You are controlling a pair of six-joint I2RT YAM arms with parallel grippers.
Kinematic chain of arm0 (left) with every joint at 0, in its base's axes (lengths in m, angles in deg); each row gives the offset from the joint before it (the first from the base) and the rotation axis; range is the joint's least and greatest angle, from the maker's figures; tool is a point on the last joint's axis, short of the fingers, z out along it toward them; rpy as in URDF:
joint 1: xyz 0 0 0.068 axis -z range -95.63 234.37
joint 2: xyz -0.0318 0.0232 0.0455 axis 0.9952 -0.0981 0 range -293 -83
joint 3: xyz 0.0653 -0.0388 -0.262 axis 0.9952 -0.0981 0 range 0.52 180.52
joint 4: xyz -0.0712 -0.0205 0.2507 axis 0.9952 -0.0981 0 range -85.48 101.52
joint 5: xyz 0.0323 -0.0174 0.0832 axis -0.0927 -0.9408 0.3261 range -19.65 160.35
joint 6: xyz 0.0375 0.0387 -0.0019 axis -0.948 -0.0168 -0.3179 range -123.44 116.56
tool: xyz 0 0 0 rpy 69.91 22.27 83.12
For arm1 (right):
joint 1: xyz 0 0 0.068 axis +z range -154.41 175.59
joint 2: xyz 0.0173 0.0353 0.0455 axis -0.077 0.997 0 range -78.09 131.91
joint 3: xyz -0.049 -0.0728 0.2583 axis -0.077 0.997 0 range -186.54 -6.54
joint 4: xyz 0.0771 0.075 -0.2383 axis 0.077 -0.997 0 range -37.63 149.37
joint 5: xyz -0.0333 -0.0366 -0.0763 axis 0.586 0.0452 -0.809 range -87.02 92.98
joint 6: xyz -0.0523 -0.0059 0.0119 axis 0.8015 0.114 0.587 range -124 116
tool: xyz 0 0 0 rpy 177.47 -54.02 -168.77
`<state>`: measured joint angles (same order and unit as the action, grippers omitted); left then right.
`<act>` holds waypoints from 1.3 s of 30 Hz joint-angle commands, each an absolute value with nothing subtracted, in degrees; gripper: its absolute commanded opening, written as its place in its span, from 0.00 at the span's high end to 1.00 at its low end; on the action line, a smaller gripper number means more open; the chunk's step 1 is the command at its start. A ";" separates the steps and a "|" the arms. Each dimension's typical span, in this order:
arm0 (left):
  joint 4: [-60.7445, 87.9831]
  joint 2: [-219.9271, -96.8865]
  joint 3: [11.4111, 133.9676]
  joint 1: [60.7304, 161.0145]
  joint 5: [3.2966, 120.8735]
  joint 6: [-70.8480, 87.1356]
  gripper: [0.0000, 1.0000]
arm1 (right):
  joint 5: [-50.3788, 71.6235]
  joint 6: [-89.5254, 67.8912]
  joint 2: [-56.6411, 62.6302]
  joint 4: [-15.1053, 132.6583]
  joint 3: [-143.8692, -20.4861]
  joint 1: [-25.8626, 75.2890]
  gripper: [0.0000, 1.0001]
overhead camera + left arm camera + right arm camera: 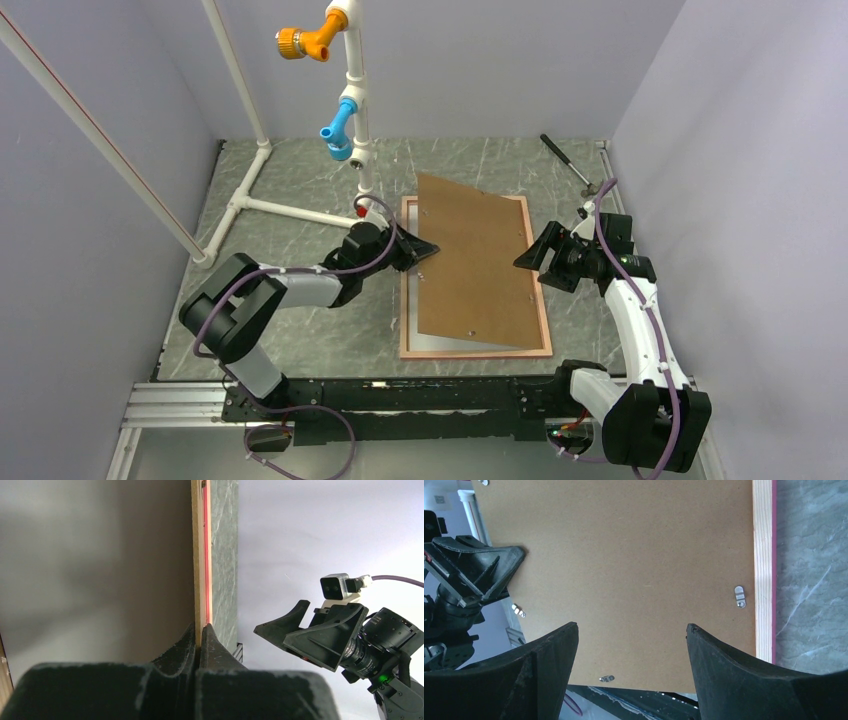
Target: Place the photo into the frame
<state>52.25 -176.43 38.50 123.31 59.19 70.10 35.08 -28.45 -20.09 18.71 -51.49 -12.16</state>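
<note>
On the grey marbled table (340,340) the frame (478,351) lies face down at the centre, pale wood back up, with a pink-red line along its outer edge. Over it leans the brown backing panel (475,265), high along its 9 o'clock edge and low along 3 o'clock, where it seems to rest inside the frame's rail. The step in hand looks like swinging this panel as a lid over the frame's opening; whether up or down cannot be told. To do it well, I would hold the low edge seated against the 3 o'clock rail so it pivots and does not skid. I would also move the raised edge in a slow arc and steer it clear of the small metal turn clips (739,596).

The left gripper (420,250) sits at 9 o'clock of the panel, jaws pressed together on its thin raised edge. In its wrist view the fingers (185,645) meet with hardly a gap. The right gripper (527,262) hangs at 3 o'clock, jaws spread wide above the panel and touching nothing.

The photo is not plainly in view. A pale strip (428,341) inside the frame under the raised panel, toward 7 o'clock, may be its white back or bare glass; I cannot tell. If it is the photo, it lies below the left gripper, toward 6 o'clock from it, and well apart from the right one
</note>
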 commanded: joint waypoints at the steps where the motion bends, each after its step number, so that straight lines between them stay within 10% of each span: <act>1: 53.36 -177.43 41.49 124.23 56.52 67.73 1.00 | 35.35 -28.51 -21.10 19.91 -51.81 -12.41 0.19; 19: 37.23 -177.31 46.61 125.23 58.70 59.15 0.99 | 36.09 -28.70 -20.37 20.70 -51.46 -12.37 0.19; 39: 14.36 -180.27 58.11 127.46 62.72 49.18 0.38 | 36.80 -29.03 -20.13 21.16 -51.23 -12.42 0.20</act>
<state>18.46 -179.88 53.64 126.55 61.61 53.18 35.65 -28.60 -20.00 18.93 -51.49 -12.16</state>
